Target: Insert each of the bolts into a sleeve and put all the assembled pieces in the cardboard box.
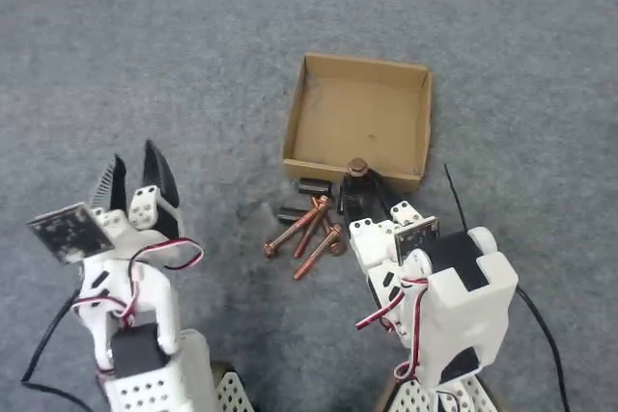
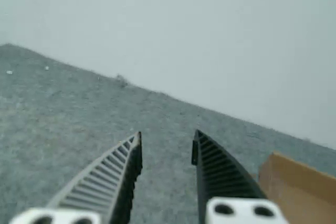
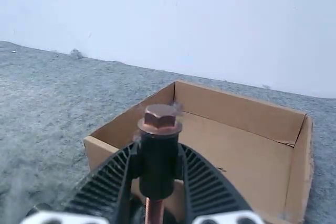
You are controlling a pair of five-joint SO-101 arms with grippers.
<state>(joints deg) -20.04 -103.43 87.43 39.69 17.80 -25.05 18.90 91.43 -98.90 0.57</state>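
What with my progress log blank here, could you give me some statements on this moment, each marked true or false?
The right jaws are shut on a sleeved bolt. True.
The cardboard box holds assembled pieces. False: nothing lies in it.
The left jaws grip a sleeve. False: they are open and hold nothing.
Loose bolts lie on the carpet in front of the box. True.

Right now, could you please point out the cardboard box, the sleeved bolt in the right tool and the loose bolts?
cardboard box (image 1: pixel 295 108): high view, left wall.
sleeved bolt (image 3: pixel 159 117): right wrist view, hex head.
loose bolts (image 1: pixel 311 231): high view, middle bolt's shank.
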